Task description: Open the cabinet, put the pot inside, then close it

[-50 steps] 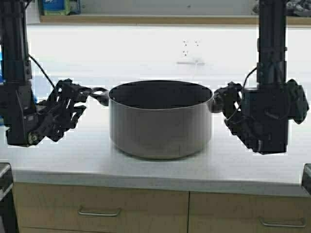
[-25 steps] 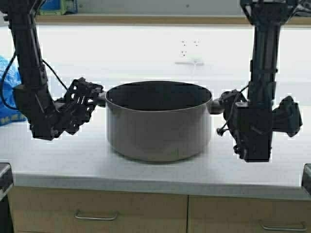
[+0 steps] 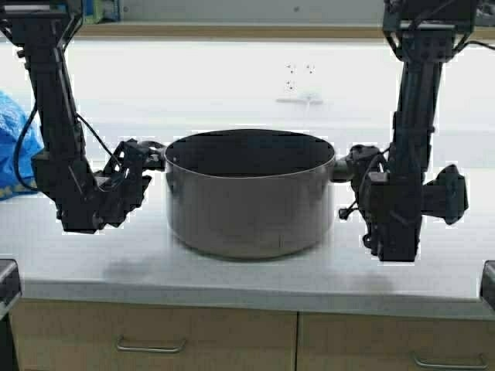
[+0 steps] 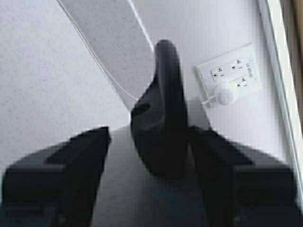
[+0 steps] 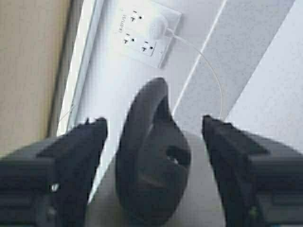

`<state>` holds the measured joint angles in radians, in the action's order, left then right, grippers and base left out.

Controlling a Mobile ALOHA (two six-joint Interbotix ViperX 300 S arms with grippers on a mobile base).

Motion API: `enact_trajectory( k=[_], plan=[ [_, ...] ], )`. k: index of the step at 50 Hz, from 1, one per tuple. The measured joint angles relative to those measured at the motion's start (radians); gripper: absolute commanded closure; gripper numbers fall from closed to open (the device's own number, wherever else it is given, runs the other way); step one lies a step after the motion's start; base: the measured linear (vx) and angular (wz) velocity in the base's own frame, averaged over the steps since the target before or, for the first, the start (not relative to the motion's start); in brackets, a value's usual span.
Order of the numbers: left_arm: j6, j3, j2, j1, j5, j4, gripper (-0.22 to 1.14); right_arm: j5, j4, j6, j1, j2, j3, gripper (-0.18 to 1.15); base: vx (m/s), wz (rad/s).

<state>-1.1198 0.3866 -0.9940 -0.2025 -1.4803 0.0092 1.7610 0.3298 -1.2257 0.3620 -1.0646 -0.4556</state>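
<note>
The grey pot (image 3: 249,193) sits mid-bench (image 3: 232,274), so before lifting, the left pincer (image 3: 147,157) and right pincer (image 3: 348,164), each spread apart around a loop handle, should clamp evenly to keep it level.

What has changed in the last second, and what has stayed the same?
Both arms have closed in on the pot: the left gripper moved right to the left handle, and the right gripper edged toward the right handle. In the wrist views each handle sits between open jaws, not yet clamped. The pot has not shifted and still rests on the counter. The counter and outlet are unchanged.
</note>
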Motion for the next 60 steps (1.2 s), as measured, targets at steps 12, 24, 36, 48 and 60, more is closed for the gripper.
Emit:
enact_trajectory(
  k=[12, 24, 36, 48, 60],
  plan=[
    [-0.003, -0.041, -0.032, -0.002, -0.014, -0.058, 0.04, 0.002, -0.021, -0.006, -0.002, -0.015, 0.003, 0.03, 0.00, 0.00],
    [-0.006, -0.077, -0.052, -0.012, -0.018, -0.123, 0.04, 0.000, -0.025, -0.008, -0.003, -0.018, 0.020, 0.03, 0.00, 0.00],
    [-0.008, -0.083, -0.054, -0.032, -0.020, -0.186, 0.29, 0.000, -0.031, -0.018, -0.002, -0.020, 0.026, 0.17, 0.00, 0.00],
    [0.000, -0.069, -0.044, -0.037, -0.021, -0.192, 0.98, 0.005, -0.064, -0.044, 0.003, -0.006, 0.021, 1.02, 0.00, 0.00],
    [0.003, -0.046, -0.029, -0.040, -0.021, -0.195, 0.89, 0.005, -0.083, -0.061, -0.003, 0.008, -0.002, 0.89, 0.00, 0.00]
  ],
)
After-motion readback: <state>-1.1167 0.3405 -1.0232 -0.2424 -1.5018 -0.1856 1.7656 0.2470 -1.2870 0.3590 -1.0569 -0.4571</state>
